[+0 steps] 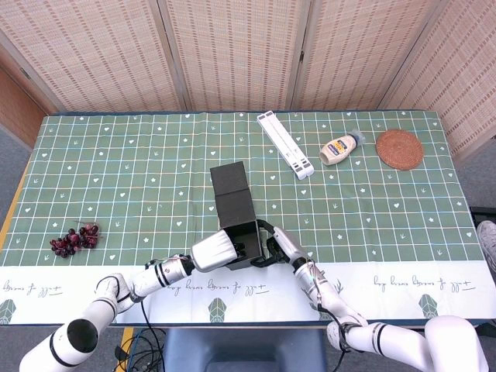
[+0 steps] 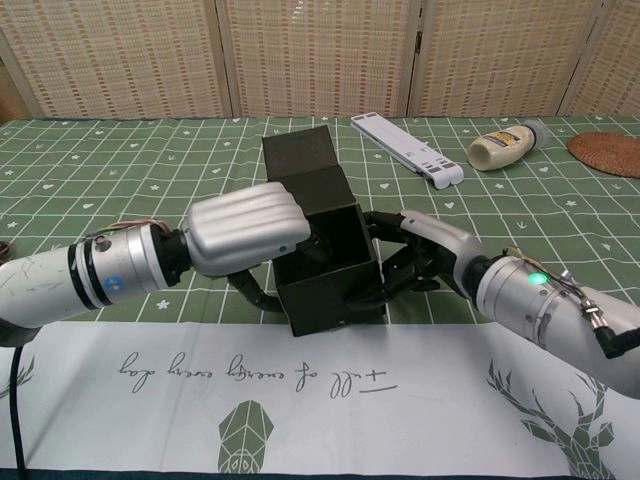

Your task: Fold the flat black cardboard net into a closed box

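The black cardboard box (image 1: 242,237) (image 2: 330,270) stands partly folded near the table's front edge, its top open and its lid flaps (image 1: 231,184) (image 2: 305,160) stretching away toward the back. My left hand (image 1: 214,251) (image 2: 245,232) grips the box's left wall, fingers curled over the rim into the opening. My right hand (image 1: 279,244) (image 2: 418,252) presses against the right wall, its dark fingers spread along that side. The box's inside is hidden in shadow.
A white folded stand (image 1: 286,145) (image 2: 408,148), a mayonnaise bottle (image 1: 339,148) (image 2: 507,146) and a woven coaster (image 1: 400,149) (image 2: 608,153) lie at the back right. A bunch of dark grapes (image 1: 74,239) sits at the front left. The green tablecloth (image 1: 124,178) covers the table.
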`<state>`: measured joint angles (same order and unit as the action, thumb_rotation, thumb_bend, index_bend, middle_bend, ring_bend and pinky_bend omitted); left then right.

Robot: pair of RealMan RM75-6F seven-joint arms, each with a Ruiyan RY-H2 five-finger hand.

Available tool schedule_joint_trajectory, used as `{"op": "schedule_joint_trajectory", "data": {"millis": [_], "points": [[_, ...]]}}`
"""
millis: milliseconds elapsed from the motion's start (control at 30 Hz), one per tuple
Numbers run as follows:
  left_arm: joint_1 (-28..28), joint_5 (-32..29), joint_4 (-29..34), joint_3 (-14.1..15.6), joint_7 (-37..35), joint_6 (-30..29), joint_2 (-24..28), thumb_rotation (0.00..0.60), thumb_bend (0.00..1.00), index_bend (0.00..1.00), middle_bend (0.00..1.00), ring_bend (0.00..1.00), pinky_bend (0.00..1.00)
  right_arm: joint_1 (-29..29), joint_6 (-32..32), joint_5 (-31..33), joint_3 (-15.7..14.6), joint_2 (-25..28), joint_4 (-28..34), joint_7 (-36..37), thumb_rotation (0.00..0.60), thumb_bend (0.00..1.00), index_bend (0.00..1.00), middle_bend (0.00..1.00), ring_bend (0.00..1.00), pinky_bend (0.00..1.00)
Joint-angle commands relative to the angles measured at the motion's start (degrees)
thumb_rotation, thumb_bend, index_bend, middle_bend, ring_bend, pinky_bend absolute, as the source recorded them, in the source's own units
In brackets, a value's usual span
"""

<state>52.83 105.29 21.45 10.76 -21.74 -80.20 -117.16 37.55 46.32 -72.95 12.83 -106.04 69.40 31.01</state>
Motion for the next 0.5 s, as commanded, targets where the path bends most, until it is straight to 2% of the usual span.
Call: {"op": "schedule_joint_trajectory", "data": {"millis": [33,500], "points": [[0.10,0.08,0.12,0.09,0.01,0.15,0.12,0.600,0.14,0.72,0.66,0.63,0.85,0.00,0.01,0.01,0.00,-0.02,-0.01,-0.01,0.600,0.22,0.29,0.45,0.84,1.00],[0.32,0.14,0.67,0.09,0.37,0.30,0.45,0.600,0.13,0.74,0.70,0.64,0.85,0.05,-0.05,-0.06,-0.02,-0.08,-0.15,0.25,0.600,0.22,0.29,0.45,0.84,1.00]]}}
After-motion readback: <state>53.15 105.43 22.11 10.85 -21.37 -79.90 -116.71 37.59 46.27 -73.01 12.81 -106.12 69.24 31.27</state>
